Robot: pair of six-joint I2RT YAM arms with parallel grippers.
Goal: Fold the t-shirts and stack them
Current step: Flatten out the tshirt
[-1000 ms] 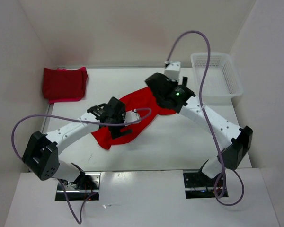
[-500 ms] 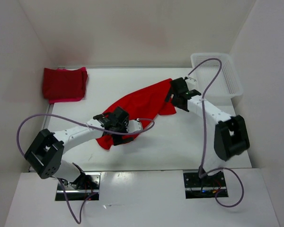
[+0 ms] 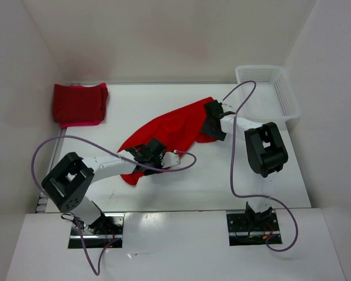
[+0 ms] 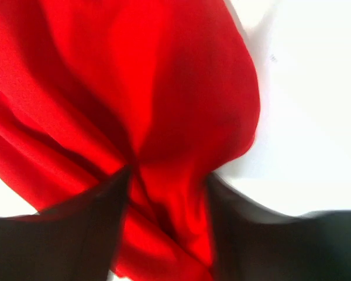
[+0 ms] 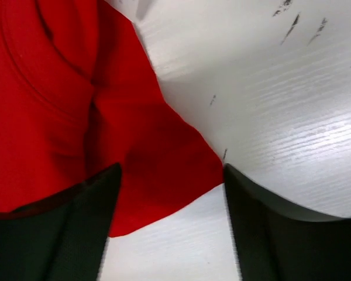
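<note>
Left of the white basket (image 3: 261,67), left end effector (image 4: 168,175) and right end effector (image 5: 171,170) straddle the red t-shirt (image 3: 172,126), jaws parted.

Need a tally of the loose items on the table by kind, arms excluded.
T-shirts: 3 (bright red cloth t-shirt spread mid-table; dark maroon cloth t-shirt folded on top of the pinkish-crimson cloth t-shirt, of which only the edges show)
Baskets: 1 (white plastic mesh basket, far right)
Total: 4
</note>
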